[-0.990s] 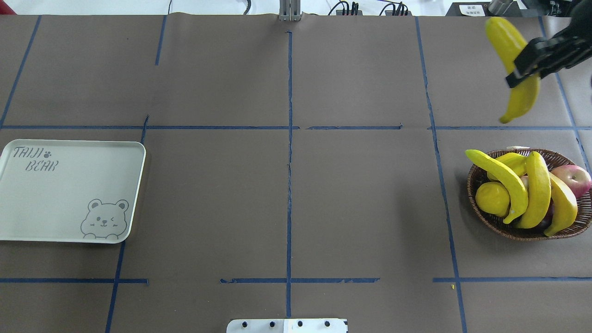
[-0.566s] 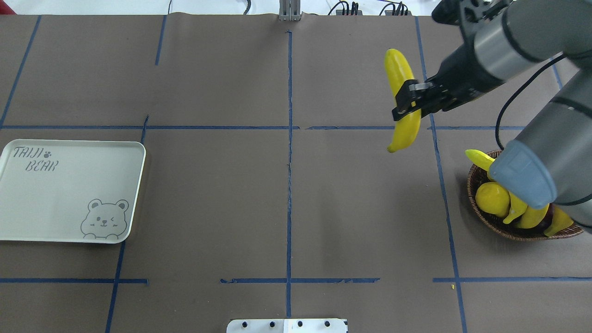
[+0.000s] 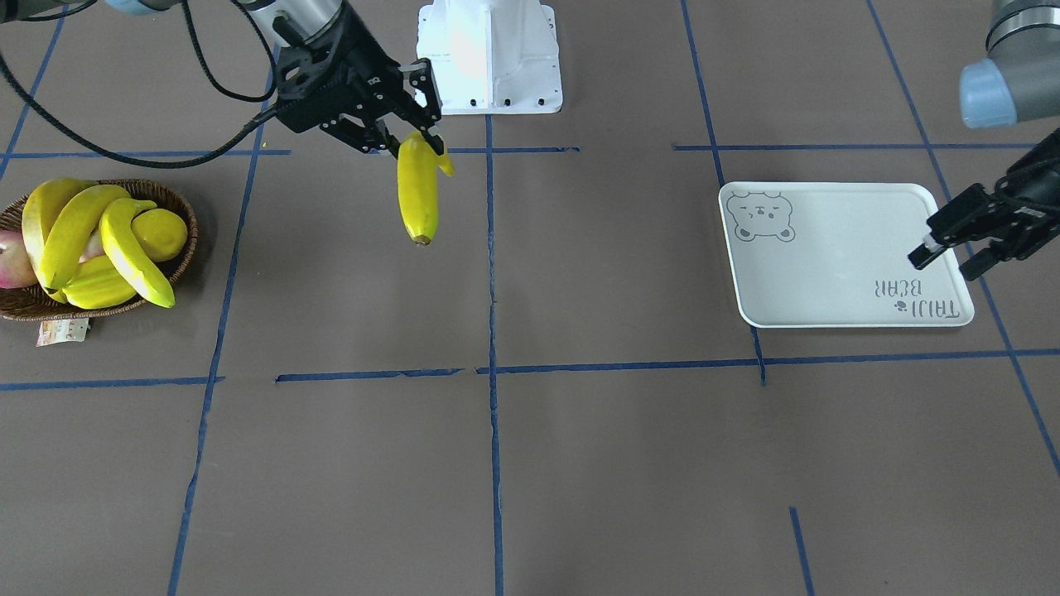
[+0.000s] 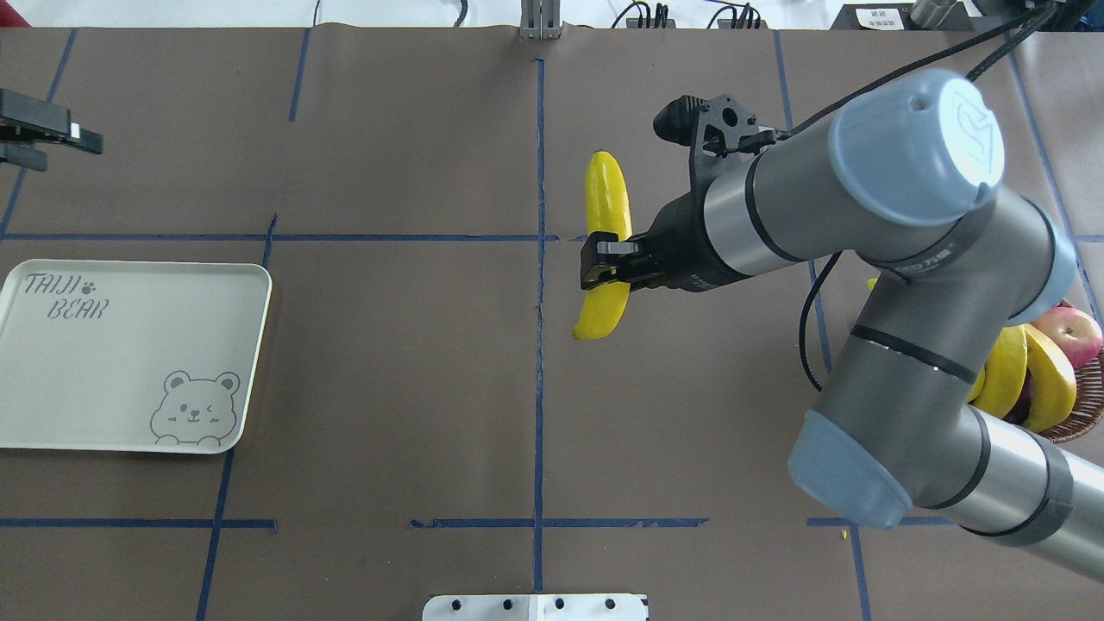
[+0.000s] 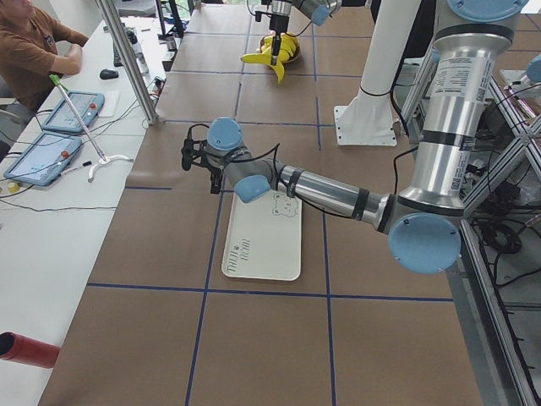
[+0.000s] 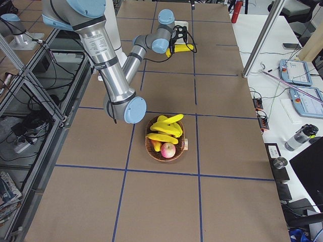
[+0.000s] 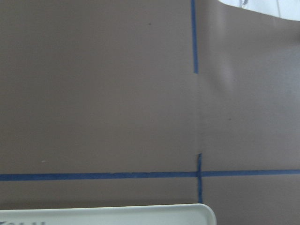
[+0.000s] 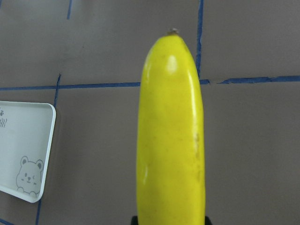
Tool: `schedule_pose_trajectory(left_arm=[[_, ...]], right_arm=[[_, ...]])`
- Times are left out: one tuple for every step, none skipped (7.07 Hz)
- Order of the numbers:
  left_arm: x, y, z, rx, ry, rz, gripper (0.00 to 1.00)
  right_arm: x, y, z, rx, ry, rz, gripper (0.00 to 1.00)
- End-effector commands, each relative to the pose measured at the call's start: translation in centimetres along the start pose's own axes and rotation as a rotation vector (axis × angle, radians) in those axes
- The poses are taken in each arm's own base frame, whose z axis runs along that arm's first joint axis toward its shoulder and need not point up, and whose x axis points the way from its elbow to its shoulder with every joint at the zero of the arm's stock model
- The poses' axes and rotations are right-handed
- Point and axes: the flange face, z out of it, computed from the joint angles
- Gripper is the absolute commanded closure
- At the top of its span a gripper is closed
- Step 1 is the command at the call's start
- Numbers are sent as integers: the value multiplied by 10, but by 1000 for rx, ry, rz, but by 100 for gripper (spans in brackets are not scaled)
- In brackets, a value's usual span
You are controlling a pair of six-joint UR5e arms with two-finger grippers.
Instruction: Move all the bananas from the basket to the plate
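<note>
The shallow brown woven wicker basket (image 3: pixel 25 312) holds four glossy curved yellow bananas (image 3: pixel 74 228), a round lemon (image 3: pixel 161 234) and a reddish apple (image 3: pixel 10 261). In the overhead view the right arm hides most of it. The pale rectangular bear-printed plate (image 4: pixel 129 345) lies well apart. Farther out, the right gripper (image 4: pixel 604 263) clamps a fifth smooth banana (image 4: pixel 606 207) in the air. The left gripper (image 3: pixel 944 261) hangs with its fingers apart past the plate.

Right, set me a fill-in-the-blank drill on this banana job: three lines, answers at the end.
1. The lifted banana is clamped in the robot's ____ gripper.
2. The number of bananas lying in the basket is ____.
3. The number of bananas on the plate is ____.
Missing words: right; four; zero.
</note>
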Motion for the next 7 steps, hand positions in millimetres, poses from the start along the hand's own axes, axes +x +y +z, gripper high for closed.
schedule_pose_trajectory(left_arm=[[101, 14, 43, 1, 118, -132, 0], [139, 26, 64, 4, 163, -149, 0], [183, 27, 68, -11, 217, -211, 0], [230, 43, 77, -63, 267, -267, 0], [262, 56, 79, -103, 304, -313, 1], [279, 73, 86, -140, 329, -287, 1], [293, 104, 96, -195, 389, -245, 1]], right_arm=[[-24, 18, 10, 24, -26, -2, 97], [-32, 24, 11, 14, -38, -8, 98], [-42, 28, 13, 7, -49, -15, 98], [-46, 31, 16, -3, -54, -17, 98], [-47, 34, 17, -8, -56, -16, 99], [-47, 34, 17, -8, -56, -18, 99], [-48, 34, 16, -7, -61, -21, 99]])
